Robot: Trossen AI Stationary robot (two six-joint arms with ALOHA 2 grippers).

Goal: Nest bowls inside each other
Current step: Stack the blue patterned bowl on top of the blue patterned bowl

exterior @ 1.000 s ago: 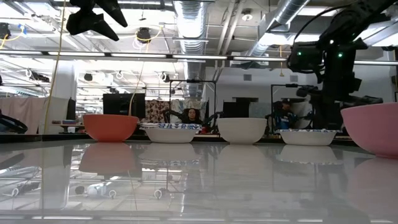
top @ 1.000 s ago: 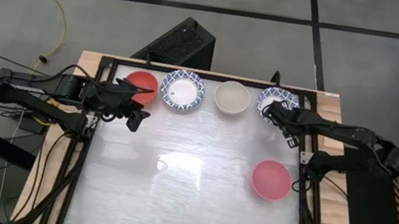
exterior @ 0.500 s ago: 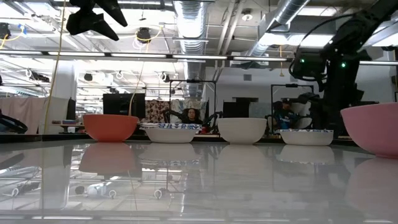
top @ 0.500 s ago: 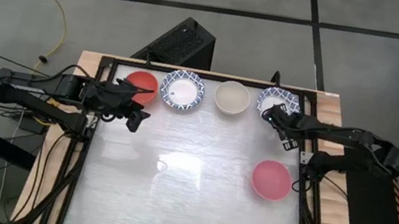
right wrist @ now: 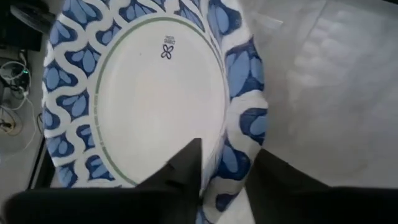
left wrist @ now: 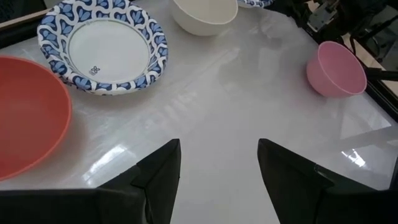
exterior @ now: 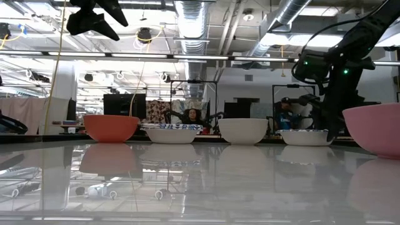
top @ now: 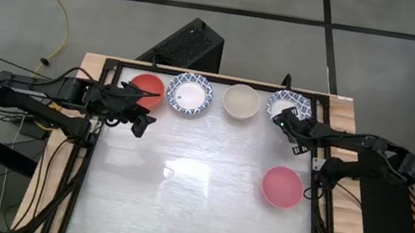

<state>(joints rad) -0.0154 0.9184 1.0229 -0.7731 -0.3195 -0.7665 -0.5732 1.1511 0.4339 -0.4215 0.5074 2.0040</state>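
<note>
Five bowls show on the table: a red bowl [top: 146,89], a blue-rimmed bowl [top: 191,95], a cream bowl [top: 241,102] and a second blue-rimmed bowl [top: 289,105] in a row along the far edge, with a pink bowl [top: 281,187] apart, nearer the right side. Right gripper [top: 290,132] sits at the second blue-rimmed bowl's near rim, fingers straddling the lip, narrowed but not seen clamped. A good grip likely needs the rim seated deep between the fingers before lifting, keeping the bowl level. Left gripper [top: 137,109] hangs just beside the red bowl, fingers spread, empty.
</note>
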